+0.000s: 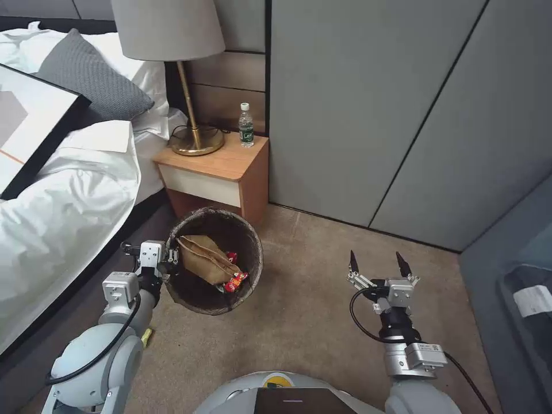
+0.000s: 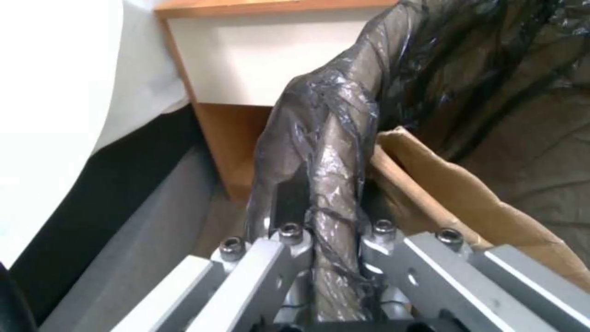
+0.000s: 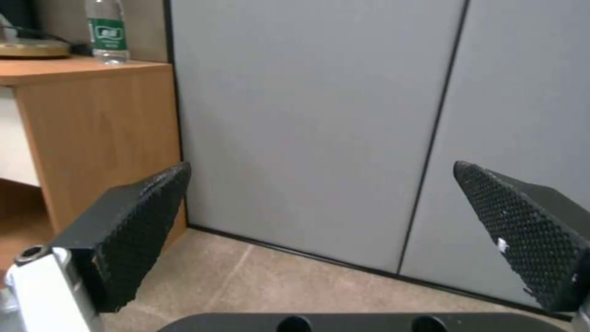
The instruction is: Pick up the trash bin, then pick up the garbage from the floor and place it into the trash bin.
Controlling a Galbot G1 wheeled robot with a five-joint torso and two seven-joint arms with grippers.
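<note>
Left gripper (image 1: 170,260): jaws pinch the rim of the trash bin (image 1: 253,253), left of the picture's middle.
Right gripper (image 1: 378,265): jaws wide, holding nothing, lower right.
Do it well: keep the bin level, so nothing spills.
Inside: one brown paper bag (image 1: 204,259), two red packets (image 1: 236,280).

Left arm: bent low at the robot's left, forearm raised forward, left gripper (image 1: 171,260) clamped with its fingers (image 2: 289,203) closed tight. Right arm: extended forward at the right, wrist level; right gripper (image 1: 379,264) held empty, its dark fingertips (image 3: 138,221) spread wide apart.
</note>
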